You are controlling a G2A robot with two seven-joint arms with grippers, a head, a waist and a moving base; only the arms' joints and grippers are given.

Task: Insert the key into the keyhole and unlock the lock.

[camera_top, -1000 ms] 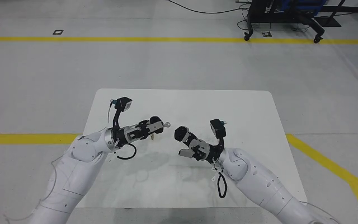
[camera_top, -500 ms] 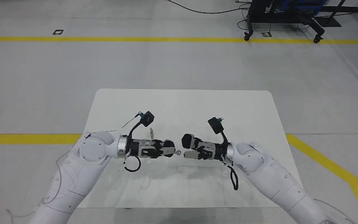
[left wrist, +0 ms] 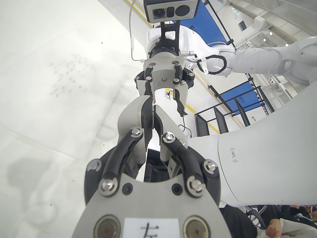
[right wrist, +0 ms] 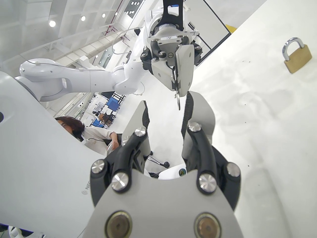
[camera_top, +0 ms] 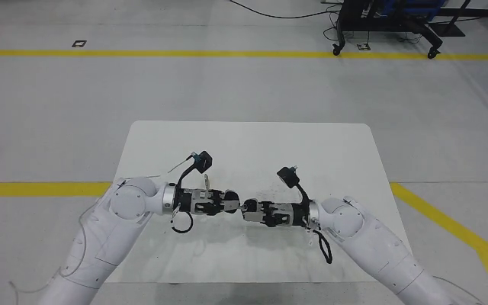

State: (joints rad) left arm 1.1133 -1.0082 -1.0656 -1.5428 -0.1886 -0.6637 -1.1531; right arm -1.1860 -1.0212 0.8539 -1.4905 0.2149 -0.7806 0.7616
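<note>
**Two arms meet for a handover**

Top view: the left gripper (camera_top: 231, 204) and right gripper (camera_top: 255, 210) sit tip to tip above the white table (camera_top: 320, 152).

Left wrist view: the left jaws are clenched, between the right gripper's spread fingers (left wrist: 178, 99).

Right wrist view adds detail: the key (right wrist: 177, 101) pokes from the left grasp, the right jaws gape empty, and the brass padlock (right wrist: 296, 55) lies on the table, well apart.

If the left releases early, the thin key likely drops or twists.
</note>
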